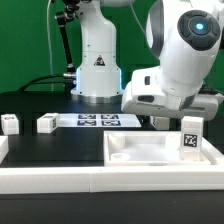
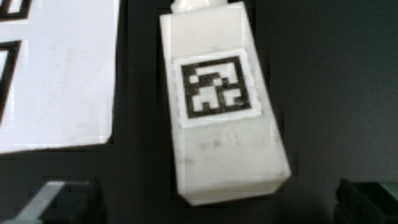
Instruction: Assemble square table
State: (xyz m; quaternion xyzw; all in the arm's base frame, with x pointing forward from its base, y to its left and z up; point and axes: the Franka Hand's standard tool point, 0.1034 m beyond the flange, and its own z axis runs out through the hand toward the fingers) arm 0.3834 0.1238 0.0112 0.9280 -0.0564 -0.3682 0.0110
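In the wrist view a white leg block [image 2: 217,100] with a black-and-white tag lies on the black table, right beside the marker board [image 2: 50,80]. My gripper [image 2: 214,203] is open, its two dark fingers [image 2: 63,205] standing on either side of the leg's near end and clear of it. In the exterior view the gripper [image 1: 160,118] hangs low at the right, behind the white square tabletop [image 1: 120,158]; that leg is visible there. Two legs [image 1: 46,122] [image 1: 10,123] sit at the left. A tagged leg [image 1: 190,135] stands at the tabletop's right.
The marker board [image 1: 95,121] lies in front of the robot base [image 1: 97,70]. Long white border rails run along the front [image 1: 100,188] and the exterior view's left [image 1: 3,150].
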